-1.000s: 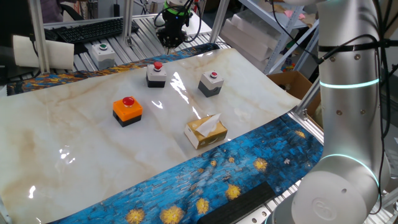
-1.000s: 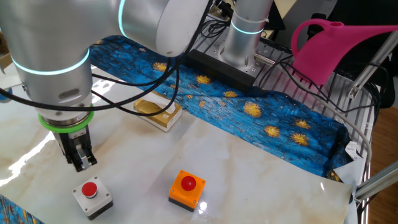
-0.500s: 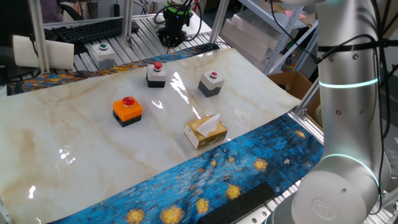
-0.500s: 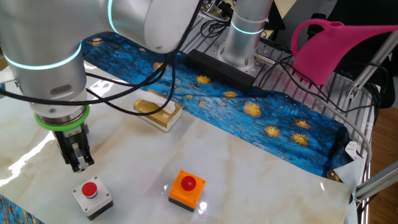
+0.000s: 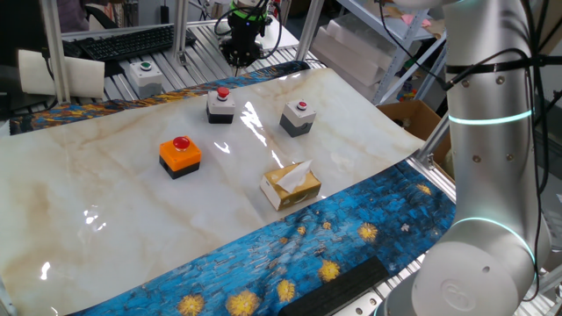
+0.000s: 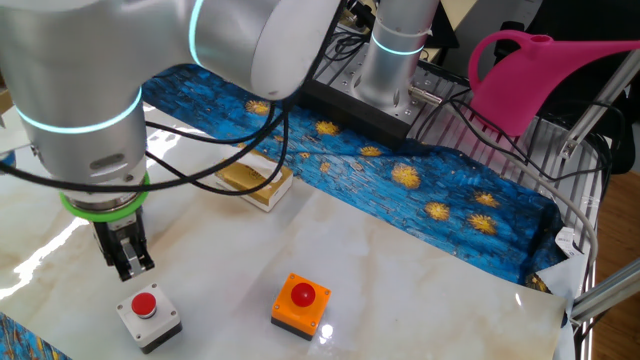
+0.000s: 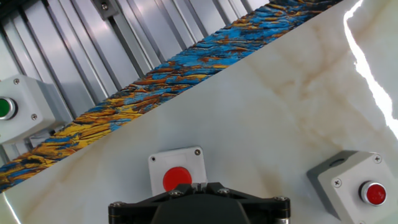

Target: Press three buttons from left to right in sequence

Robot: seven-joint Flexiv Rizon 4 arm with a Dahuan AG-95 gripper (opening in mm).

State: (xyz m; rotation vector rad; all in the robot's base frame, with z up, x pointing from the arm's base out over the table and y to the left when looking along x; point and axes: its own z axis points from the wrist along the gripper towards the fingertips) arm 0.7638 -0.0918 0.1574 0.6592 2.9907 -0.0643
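The orange button box [image 5: 180, 154] on its black base sits left of centre on the marble mat. The middle grey button box [image 5: 220, 106] and the right grey button box [image 5: 298, 118] stand farther back. My gripper [image 5: 239, 54] hangs above the mat's far edge, just behind the middle grey box, with its fingers shut and empty. In the other fixed view the gripper [image 6: 128, 262] is a little above and beside that grey box [image 6: 148, 311], with the orange box [image 6: 302, 303] to its right. The hand view shows the gripper [image 7: 199, 185] beside the middle grey box [image 7: 177, 173] and the right one [image 7: 357, 183] well off to the right.
A yellow tissue box [image 5: 290, 185] lies in front of the grey boxes. A pale box with a green button [image 5: 145, 77] stands off the mat at the back. A pink watering can [image 6: 540, 70] sits on a rack, and the arm's base [image 5: 479, 272] is at the front right.
The gripper has shifted only slightly and stays near the middle grey box. The buttons have not moved.
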